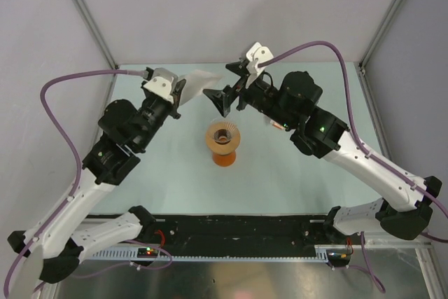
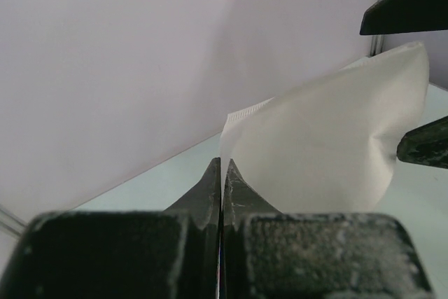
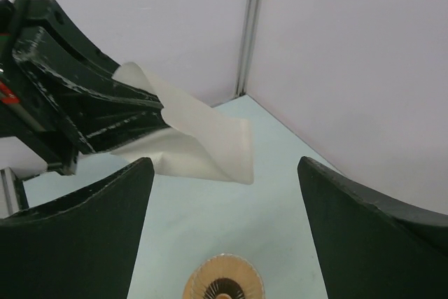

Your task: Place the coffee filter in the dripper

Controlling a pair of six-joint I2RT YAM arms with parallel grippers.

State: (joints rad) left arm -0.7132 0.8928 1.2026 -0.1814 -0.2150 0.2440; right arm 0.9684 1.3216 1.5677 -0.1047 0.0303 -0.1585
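Note:
My left gripper is shut on the edge of the white paper coffee filter and holds it in the air at the back of the table. In the left wrist view the jaws pinch the filter at its left edge. My right gripper is open, its fingers on either side of the filter's free end without touching it. In the right wrist view the filter hangs between the open fingers. The tan dripper stands in front of and below both grippers and also shows in the right wrist view.
The dripper sits on an orange vessel in the middle of the pale green table. Grey walls enclose the back and sides. A black rail runs along the near edge.

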